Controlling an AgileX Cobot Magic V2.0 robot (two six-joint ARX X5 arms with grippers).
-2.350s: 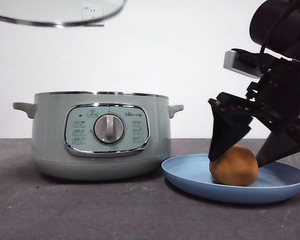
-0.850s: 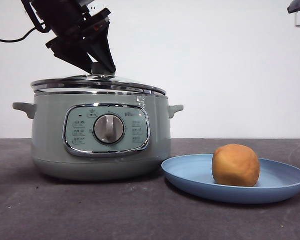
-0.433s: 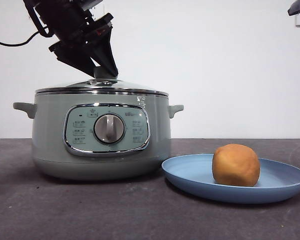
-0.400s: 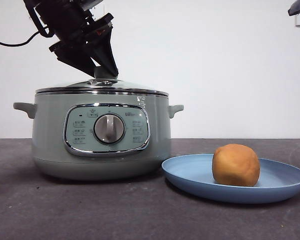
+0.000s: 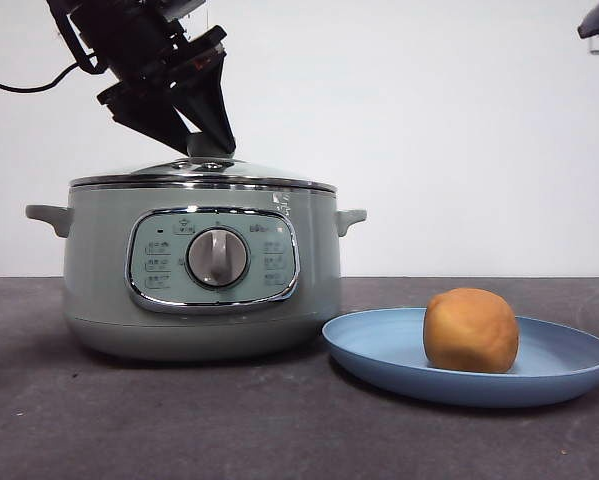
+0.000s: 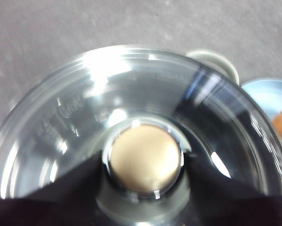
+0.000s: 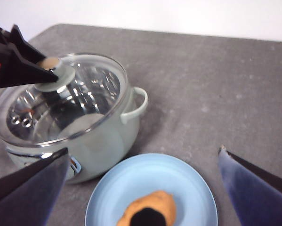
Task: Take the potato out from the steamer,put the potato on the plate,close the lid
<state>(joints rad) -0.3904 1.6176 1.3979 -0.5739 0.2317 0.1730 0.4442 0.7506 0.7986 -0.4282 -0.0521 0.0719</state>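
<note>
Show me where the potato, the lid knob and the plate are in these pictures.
potato (image 5: 470, 330), front view, middle of its orange-tan side.
lid knob (image 6: 145, 157), left wrist view, centre of its round top, between the left gripper's jaws.
plate (image 7: 192, 188), right wrist view, bare blue surface beside the potato.

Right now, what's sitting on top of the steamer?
The glass lid sits level on the steamer, and the left gripper has its jaws around the lid's knob. Through the glass, only reflections and a shiny inner wall show; the bottom isn't clear.
</note>
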